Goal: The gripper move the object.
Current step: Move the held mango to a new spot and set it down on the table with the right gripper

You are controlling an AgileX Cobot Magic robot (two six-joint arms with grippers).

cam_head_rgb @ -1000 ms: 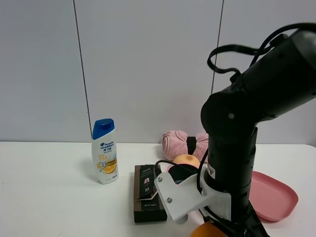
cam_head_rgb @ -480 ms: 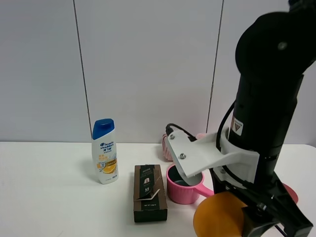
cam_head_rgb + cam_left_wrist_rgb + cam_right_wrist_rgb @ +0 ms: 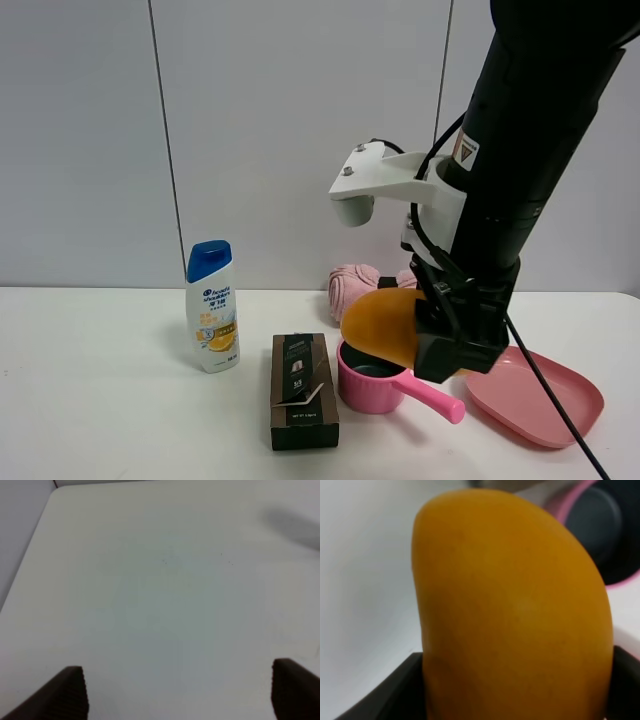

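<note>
Now that the right end effector [image 3: 440,340] has risen from low over the worktop [image 3: 110,400], it carries the mango [image 3: 385,325] clenched in its grip, just above the pink cup [image 3: 372,388]. The lift looks done; transport and set-down remain. The left end effector [image 3: 177,692] hangs released, empty.

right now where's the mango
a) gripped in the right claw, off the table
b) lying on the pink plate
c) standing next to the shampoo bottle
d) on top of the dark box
a: the mango is clamped in the right claw and hangs in the air near the pink cup, resting on nothing.
</note>
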